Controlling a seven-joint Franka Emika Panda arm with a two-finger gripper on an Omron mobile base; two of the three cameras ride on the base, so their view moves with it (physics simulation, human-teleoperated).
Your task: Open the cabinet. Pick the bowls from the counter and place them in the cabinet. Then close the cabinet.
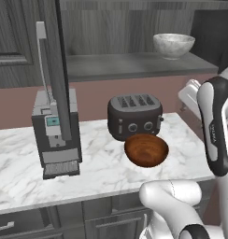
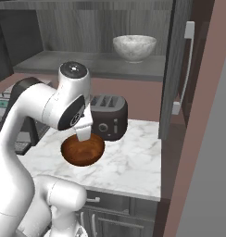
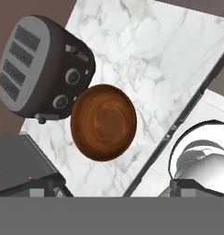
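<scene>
Up on the open shelf of the dark grey wood-grain cabinet (image 2: 172,65), whose doors with long silver bar handles stand swung wide, a pale grey-white marbled bowl (image 2: 134,46) already sits, so I'd judge the first bowl done and the second one now in hand. That second one, a glossy reddish-brown wooden bowl (image 3: 103,122), rests on the white marble counter (image 1: 102,163) just in front of the black four-slot toaster (image 1: 134,116), so near that from the hand's camera their edges seem to touch, though I cannot tell if they truly do. From above, the two-finger gripper (image 3: 114,193) looks down on the bowl with its jaws spread wide and nothing between them; it is well clear of the rim and holds nothing. To my eye the next move calls for bringing the hand down over one edge of the bowl, one finger inside and one outside the wall, on the side away from the toaster so the fingers don't knock it. Then comes a lift high enough to clear the shelf lip and a place beside the pale bowl, before both doors are shut. Around it, the counter is veined marble with a dark grey coffee machine (image 1: 56,135) at the left, a dusty pink wall behind, and dark drawer fronts (image 2: 119,217) below.
</scene>
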